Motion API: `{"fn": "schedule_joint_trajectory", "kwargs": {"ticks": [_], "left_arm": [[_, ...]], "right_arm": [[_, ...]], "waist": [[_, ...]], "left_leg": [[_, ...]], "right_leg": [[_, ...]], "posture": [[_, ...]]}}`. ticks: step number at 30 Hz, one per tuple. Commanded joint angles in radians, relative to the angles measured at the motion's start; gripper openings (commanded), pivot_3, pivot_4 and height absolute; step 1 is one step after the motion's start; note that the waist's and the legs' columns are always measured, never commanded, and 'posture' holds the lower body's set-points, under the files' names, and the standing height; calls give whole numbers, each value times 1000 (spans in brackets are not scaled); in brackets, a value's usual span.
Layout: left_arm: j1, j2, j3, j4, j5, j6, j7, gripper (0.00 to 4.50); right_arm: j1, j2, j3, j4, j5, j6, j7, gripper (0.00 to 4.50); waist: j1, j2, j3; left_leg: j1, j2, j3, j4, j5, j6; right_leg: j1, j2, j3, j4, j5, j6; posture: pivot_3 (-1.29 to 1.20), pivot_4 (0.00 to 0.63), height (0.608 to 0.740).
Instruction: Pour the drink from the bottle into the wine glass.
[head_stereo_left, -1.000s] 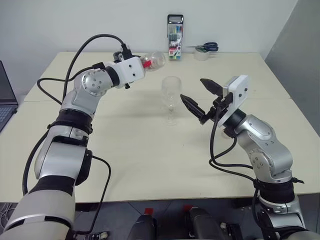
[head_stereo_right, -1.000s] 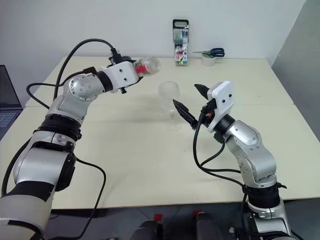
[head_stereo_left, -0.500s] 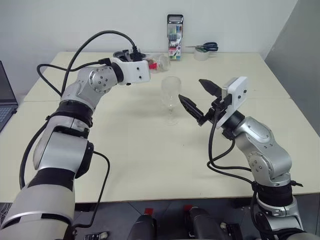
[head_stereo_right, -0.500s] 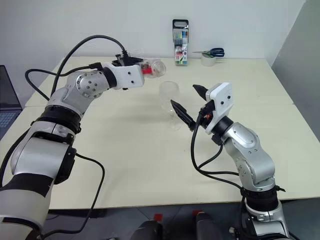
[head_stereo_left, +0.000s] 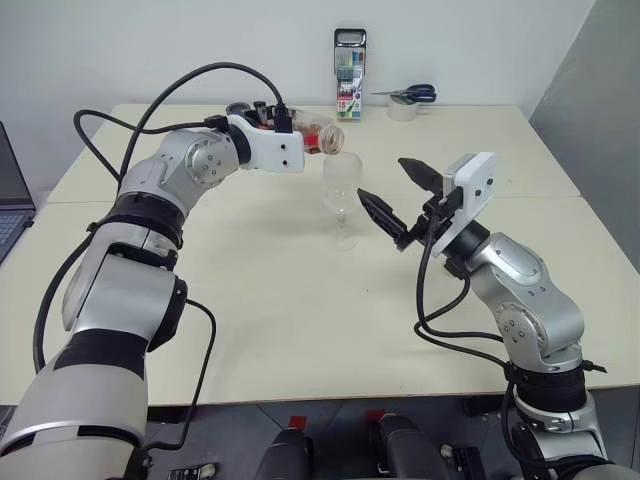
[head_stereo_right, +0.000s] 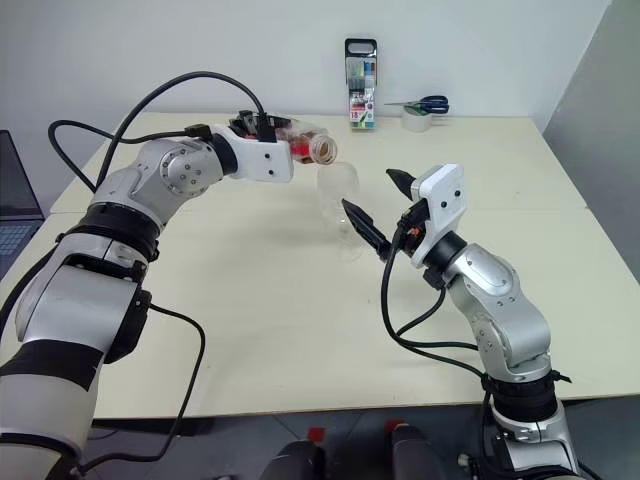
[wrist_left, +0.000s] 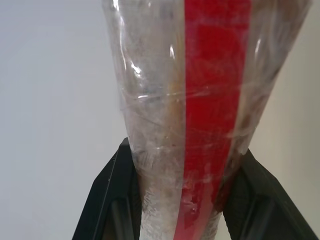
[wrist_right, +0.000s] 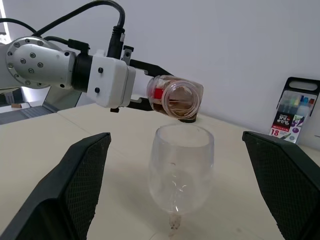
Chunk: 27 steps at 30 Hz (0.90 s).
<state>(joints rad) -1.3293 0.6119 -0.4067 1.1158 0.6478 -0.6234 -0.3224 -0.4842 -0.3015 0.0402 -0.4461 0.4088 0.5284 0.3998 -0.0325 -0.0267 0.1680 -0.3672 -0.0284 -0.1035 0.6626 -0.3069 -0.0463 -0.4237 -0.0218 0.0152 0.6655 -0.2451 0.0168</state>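
Observation:
My left gripper (head_stereo_left: 296, 128) is shut on the bottle (head_stereo_left: 318, 135), a clear plastic one with a red label (wrist_left: 215, 100), and holds it lying almost level. Its black fingers (wrist_left: 112, 200) clamp the bottle's sides. The uncapped mouth (wrist_right: 181, 96) hangs just above the far left rim of the wine glass (head_stereo_left: 342, 185). Reddish-brown drink (wrist_right: 170, 104) shows inside the bottle near the neck. The wine glass stands upright mid-table and its bowl (wrist_right: 181, 165) looks clear. My right gripper (head_stereo_left: 385, 180) is open just right of the glass, with nothing between its fingers (wrist_right: 65, 195).
A pack of markers (head_stereo_left: 350, 75) stands at the table's far edge, with scissors lying on a tape roll (head_stereo_left: 405, 100) to its right. A laptop (head_stereo_left: 10, 190) sits off the table's left side. The table (head_stereo_left: 300, 320) is bare in front of the glass.
My left wrist has rolled and the bottle has swung over, bringing its mouth down to the rim of the glass. The right arm and the glass have stayed put.

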Motion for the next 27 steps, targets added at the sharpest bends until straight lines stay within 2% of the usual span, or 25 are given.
{"fn": "schedule_joint_trajectory", "kwargs": {"ticks": [1, 27], "left_arm": [[-60, 11, 0, -9, 6, -7, 30, 1657], [-117, 35, -69, 26, 97, -38, 89, 1657]], "right_arm": [[-13, 5, -5, -45, 6, -6, -5, 4500], [-24, -3, 0, -35, -3, -10, -1, 4500]], "waist": [[0, 0, 0], [0, 0, 0]], "left_leg": [[0, 0, 0, 0, 0, 0], [0, -1, 1, 0, 0, 0]], "right_leg": [[0, 0, 0, 0, 0, 0], [0, 0, 0, 1, 0, 0]], "posture": [[0, 150, 740], [0, 150, 740]]}}
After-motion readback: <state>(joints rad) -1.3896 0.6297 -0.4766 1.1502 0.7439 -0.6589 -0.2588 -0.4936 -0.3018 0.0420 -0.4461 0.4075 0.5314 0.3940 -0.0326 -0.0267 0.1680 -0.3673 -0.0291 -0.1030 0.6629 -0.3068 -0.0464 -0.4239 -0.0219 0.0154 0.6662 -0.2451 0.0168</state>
